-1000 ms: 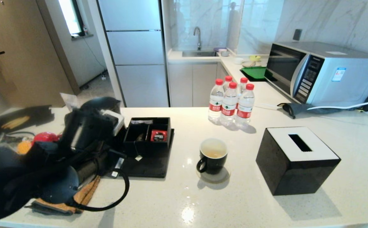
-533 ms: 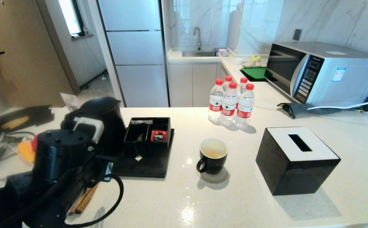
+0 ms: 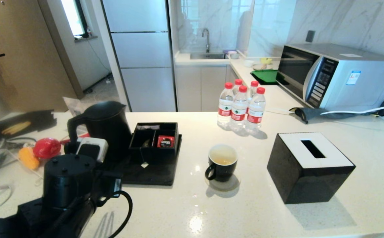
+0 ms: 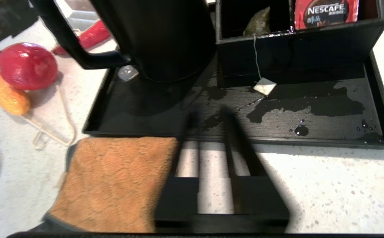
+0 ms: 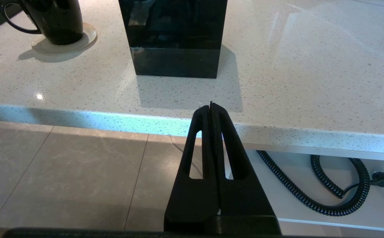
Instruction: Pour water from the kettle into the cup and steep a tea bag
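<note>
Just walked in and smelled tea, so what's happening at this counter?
Nothing is held right now. The tall matte black kettle stands on the black tray, and the glossy black mug holds pale water. The grey-green tea bag sits in the organiser box. The left gripper hovers open before the tray; the right gripper is parked, shut, above the counter edge.

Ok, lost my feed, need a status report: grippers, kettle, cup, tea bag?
Left gripper open, empty, near the tray. Right gripper shut, parked above the counter edge. Kettle on tray, cup holds water, tea bag unsteeped in organizer. Nothing blocking.
</note>
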You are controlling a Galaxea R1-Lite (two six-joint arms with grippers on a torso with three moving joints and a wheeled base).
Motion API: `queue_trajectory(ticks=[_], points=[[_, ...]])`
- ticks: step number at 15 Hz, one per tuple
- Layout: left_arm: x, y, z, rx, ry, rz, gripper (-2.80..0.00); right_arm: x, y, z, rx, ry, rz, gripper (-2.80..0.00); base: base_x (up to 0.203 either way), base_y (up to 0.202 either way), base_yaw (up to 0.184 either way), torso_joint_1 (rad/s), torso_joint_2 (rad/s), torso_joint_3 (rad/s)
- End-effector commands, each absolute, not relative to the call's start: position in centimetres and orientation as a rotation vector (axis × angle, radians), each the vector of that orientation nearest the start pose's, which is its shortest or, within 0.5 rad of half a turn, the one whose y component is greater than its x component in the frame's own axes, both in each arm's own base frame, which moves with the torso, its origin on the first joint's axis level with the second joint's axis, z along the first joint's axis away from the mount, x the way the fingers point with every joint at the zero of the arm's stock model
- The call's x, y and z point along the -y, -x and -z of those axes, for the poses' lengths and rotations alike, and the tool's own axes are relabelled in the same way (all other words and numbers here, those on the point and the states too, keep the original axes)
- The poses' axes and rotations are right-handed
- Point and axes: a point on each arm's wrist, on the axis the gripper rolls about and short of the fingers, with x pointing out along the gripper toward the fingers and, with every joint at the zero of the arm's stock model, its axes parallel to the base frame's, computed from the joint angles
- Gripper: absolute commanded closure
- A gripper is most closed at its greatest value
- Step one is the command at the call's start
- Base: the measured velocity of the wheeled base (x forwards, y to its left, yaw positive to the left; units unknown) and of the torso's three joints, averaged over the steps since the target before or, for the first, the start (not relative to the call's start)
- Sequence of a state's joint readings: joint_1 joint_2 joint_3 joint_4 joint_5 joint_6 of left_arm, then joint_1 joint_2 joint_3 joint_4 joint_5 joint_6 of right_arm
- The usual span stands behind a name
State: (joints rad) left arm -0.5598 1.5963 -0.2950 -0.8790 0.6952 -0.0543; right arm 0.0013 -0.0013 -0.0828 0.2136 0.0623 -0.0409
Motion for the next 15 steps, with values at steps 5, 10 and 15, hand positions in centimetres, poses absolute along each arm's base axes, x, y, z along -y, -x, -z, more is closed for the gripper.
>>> queue_trajectory(ticks=[5,10,15], points=[[11.6,-21.4,-7.2,-0.386,-0.226,-0.148,-2.80,-0.1,3.1,-7.6,-0.131,0.037,-0.067,0.00,0.000,0.000,0.000,0.000,0.00,0.000],[12.6,-23.8,-3.4,-0.361,-0.184,-0.172,-2.80,-0.1,3.1,-7.6,-0.131,0.037,-0.067,0.00,0.000,0.000,0.000,0.000,0.00,0.000],[11.6,-26.0,-1.8,-0.331,-0.138,-0.234,-2.80,-0.1,3.1,-7.6,-0.131,0.037,-0.067,0.00,0.000,0.000,0.000,0.000,0.00,0.000]])
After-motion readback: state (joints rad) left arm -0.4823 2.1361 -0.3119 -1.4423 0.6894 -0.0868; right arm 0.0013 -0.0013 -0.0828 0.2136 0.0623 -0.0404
